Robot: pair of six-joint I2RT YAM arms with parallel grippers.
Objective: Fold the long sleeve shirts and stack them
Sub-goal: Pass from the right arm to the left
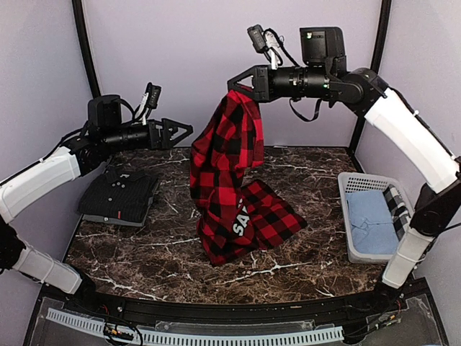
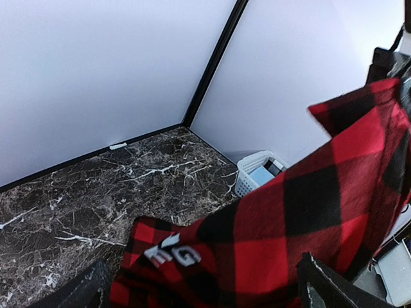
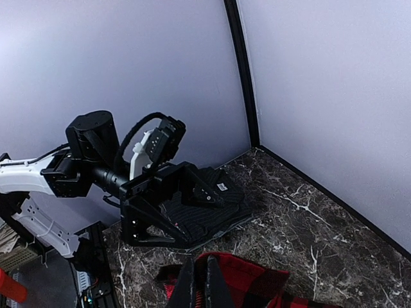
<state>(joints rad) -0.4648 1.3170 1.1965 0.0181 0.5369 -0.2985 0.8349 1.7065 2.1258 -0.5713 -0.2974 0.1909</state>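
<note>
The red-and-black flannel shirt hangs from my right gripper, which is shut on its upper edge high above the table's middle. Its lower part lies crumpled on the marble with white lettering showing. In the right wrist view the fingers pinch the red cloth. The dark charcoal striped shirt lies folded at the left. My left gripper is open in the air just left of the hanging flannel, and nothing sits between its fingers.
A white basket stands at the table's right edge, holding a light blue cloth and a black-and-white checked one; the left wrist view shows that basket too. Pale walls with black corner posts close the back and sides.
</note>
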